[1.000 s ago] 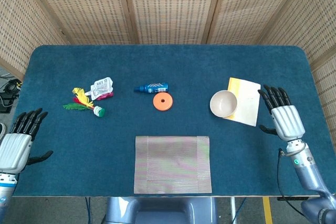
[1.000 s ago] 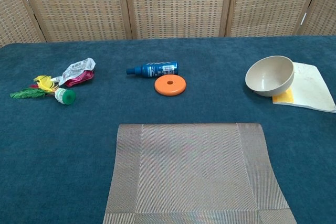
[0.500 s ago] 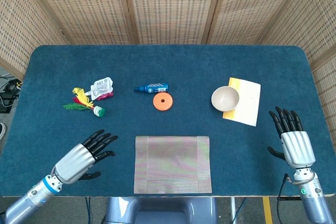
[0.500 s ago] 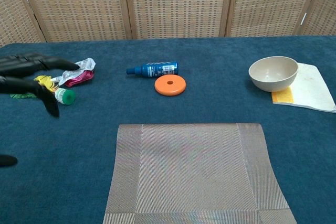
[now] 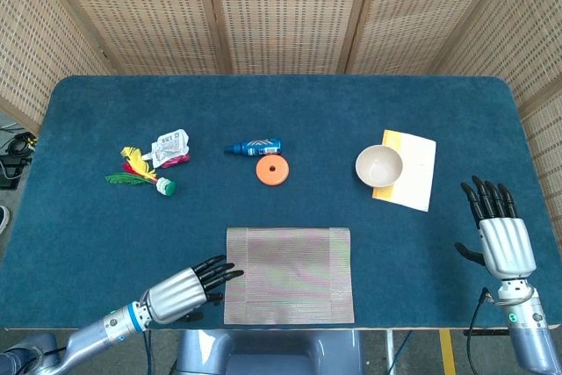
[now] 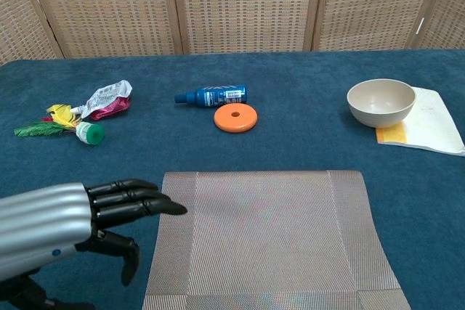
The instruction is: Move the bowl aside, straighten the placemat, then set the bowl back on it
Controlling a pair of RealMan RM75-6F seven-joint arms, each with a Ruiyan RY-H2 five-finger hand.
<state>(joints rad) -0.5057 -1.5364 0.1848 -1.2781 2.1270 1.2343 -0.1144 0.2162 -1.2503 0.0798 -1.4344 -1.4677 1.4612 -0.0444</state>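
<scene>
The left hand (image 5: 180, 292) has swept in to the placemat's (image 5: 290, 274) left edge; the right hand (image 5: 502, 239) has drawn back.

The chest view cuts off the placemat (image 6: 269, 241) at its near edge and the left hand (image 6: 69, 226) at the wrist, and leaves the right hand (image 5: 503, 239) out altogether. The bowl (image 6: 381, 102) hides part of the left edge of the paper sheet (image 6: 429, 123) beneath it. Print on the blue bottle (image 5: 255, 146) and crumpled packet (image 5: 169, 147) is probably text, too small to read
</scene>
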